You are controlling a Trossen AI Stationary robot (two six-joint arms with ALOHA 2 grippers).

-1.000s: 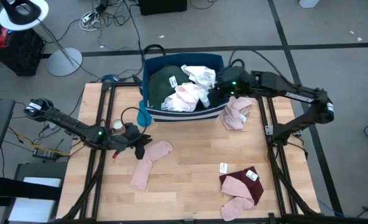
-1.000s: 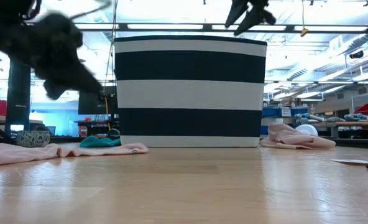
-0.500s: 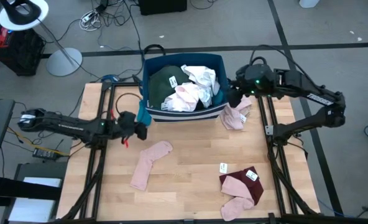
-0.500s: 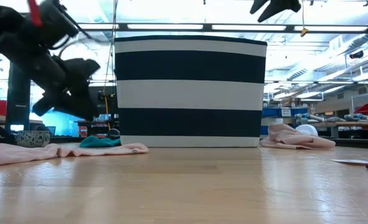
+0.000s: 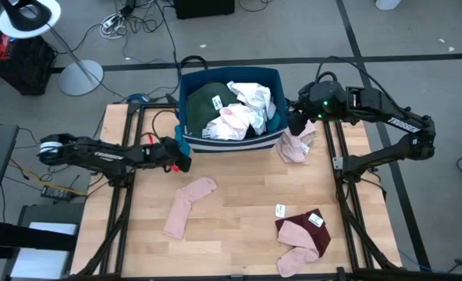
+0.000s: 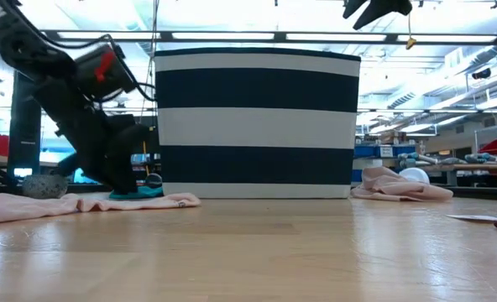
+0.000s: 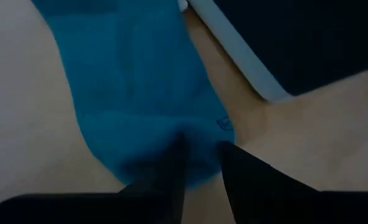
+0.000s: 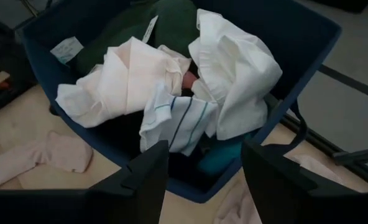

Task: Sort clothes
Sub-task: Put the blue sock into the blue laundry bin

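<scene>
From above, the left gripper has swung in beside the striped navy fabric bin holding clothes. At table level it touches a teal garment. Left wrist: jaws narrowly apart over it. Right gripper, jaws half open, hovers.

Two dark, slender jointed arms — black cables trailing; red fitting near the left hand; green lights glowing.

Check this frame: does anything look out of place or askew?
Nothing is damaged or spilled. The oddest thing is a teal sock lying off at the striped bin's left corner, where the left claw has its tips down on it. Pink socks lie scattered on the table.
</scene>
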